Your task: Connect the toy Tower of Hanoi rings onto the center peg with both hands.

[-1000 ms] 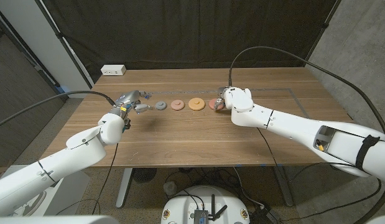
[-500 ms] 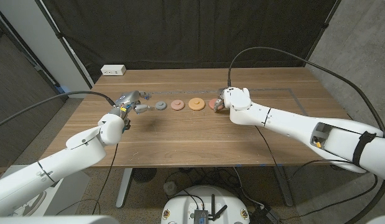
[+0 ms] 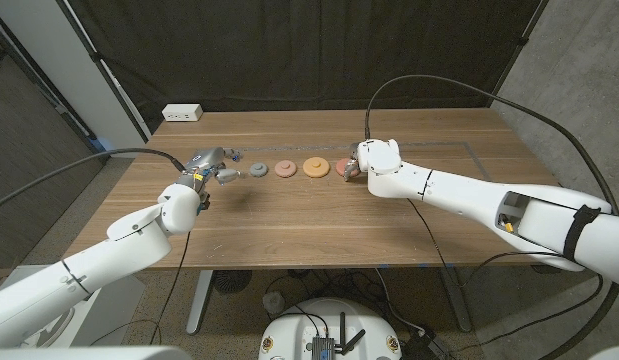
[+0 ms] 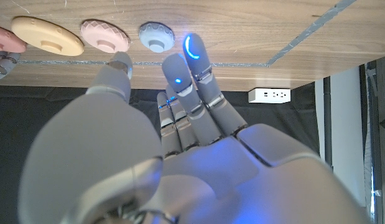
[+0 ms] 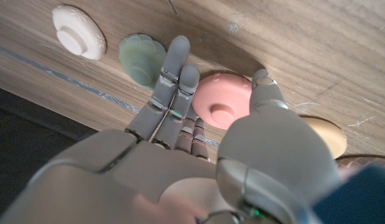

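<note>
- Head view: a row of toy rings lies across the far half of the wooden counter (image 3: 319, 215): a grey-blue ring (image 3: 258, 170), a pink ring (image 3: 285, 168), an orange ring (image 3: 315, 167) and, at the right end, a salmon ring (image 3: 344, 167) partly under the right hand (image 3: 367, 162). The left hand (image 3: 211, 166) hovers just beside the grey-blue ring, apart from it. A white power strip (image 3: 182, 113) sits at the far left corner.
- Left wrist view: the left hand's fingers (image 4: 193, 56) are stretched out and spread, holding nothing; the tips reach toward the grey-blue ring (image 4: 157, 35) but a gap shows. The pink ring (image 4: 105, 36) and orange ring (image 4: 48, 36) lie beyond it.
- Right wrist view: the right hand's fingers (image 5: 173, 68) and thumb bracket the salmon ring (image 5: 224, 99), apart and not yet closed on it. A green ring (image 5: 142, 59) and a cream ring (image 5: 79, 31) lie just past the fingertips (no peg is visible in any view, so I cannot tell where the centre one stands).
- Risk, as I judge it: the rings are low and flat, so closing the fingers could slide the salmon ring along the counter or knock the green one rather than lift it; the left fingertips could likewise push the grey-blue ring away.
</note>
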### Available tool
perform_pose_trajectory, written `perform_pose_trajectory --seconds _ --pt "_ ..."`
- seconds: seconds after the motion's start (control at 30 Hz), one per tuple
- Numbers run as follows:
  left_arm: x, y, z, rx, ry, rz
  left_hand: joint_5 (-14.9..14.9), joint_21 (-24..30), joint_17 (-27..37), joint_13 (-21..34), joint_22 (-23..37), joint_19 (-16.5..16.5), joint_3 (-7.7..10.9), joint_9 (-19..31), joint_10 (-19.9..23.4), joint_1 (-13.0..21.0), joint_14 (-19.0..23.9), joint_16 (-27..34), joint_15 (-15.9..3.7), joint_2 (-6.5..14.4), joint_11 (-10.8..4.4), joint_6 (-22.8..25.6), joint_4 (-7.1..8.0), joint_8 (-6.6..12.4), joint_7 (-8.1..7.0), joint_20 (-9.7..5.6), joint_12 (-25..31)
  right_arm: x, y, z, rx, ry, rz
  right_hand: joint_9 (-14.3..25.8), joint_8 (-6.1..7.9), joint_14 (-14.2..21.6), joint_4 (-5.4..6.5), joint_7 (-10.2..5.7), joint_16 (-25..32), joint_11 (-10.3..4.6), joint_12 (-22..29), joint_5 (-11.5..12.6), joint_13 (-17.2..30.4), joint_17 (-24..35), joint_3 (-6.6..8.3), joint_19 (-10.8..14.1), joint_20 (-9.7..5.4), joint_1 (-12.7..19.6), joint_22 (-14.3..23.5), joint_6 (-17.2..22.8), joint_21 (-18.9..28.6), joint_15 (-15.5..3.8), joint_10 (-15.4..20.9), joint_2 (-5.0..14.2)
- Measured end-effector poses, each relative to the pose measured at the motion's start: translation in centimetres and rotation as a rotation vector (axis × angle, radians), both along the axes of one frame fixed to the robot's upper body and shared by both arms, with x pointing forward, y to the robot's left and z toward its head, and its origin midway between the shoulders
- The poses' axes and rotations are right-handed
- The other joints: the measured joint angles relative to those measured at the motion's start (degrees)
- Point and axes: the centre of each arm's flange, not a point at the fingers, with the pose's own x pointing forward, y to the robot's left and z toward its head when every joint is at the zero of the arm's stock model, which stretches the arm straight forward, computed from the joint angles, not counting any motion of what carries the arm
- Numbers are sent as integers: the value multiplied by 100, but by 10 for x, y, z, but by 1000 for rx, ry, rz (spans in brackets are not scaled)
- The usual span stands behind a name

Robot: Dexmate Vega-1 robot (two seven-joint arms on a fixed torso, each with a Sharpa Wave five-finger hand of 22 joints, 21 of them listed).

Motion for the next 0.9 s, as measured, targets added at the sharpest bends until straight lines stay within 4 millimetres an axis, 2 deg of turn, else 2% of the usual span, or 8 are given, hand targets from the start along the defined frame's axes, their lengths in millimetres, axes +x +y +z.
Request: perform_pose_trajectory --seconds 0.13,0.53,0.73,0.9 --pt "1 0 -1 -2 1 -1 0 33 -26 27 -27 0 0 0 0 0 0 0 0 0 0 0 0 0 0 0 0 1 1 0 -5 7 -3 -21 0 0 0 31 33 19 10 0 -9 0 0 0 0 -2 -6 31 21 0 23 2" --pt "0 0 -3 -6 3 -1 0 77 -10 14 -53 0 0 0 0 0 1 0 0 0 0 31 0 0 29 0 -46 4 3 -3 -68 12 -25 -48 56 1 0 -22 61 -75 55 0 -40 -25 0 1 -1 -18 -56 172 128 -1 242 18" --pt "-1 -1 -4 -7 2 -4 0 119 -10 27 -80 1 0 0 0 0 1 40 0 0 0 62 0 0 -1 0 -46 4 2 -6 -81 -7 -25 -79 188 447 -58 -145 439 -184 150 63 -95 406 57 209 -84 16 -14 614 442 -131 662 79" --pt "-1 -1 -4 -7 2 -3 0 144 -3 26 -80 1 0 -1 59 0 1 62 0 0 -2 62 0 0 -2 0 -46 3 2 -7 -85 -21 -23 -89 264 641 -69 -238 598 -274 206 100 -98 721 123 330 -123 39 37 852 613 -203 909 101"
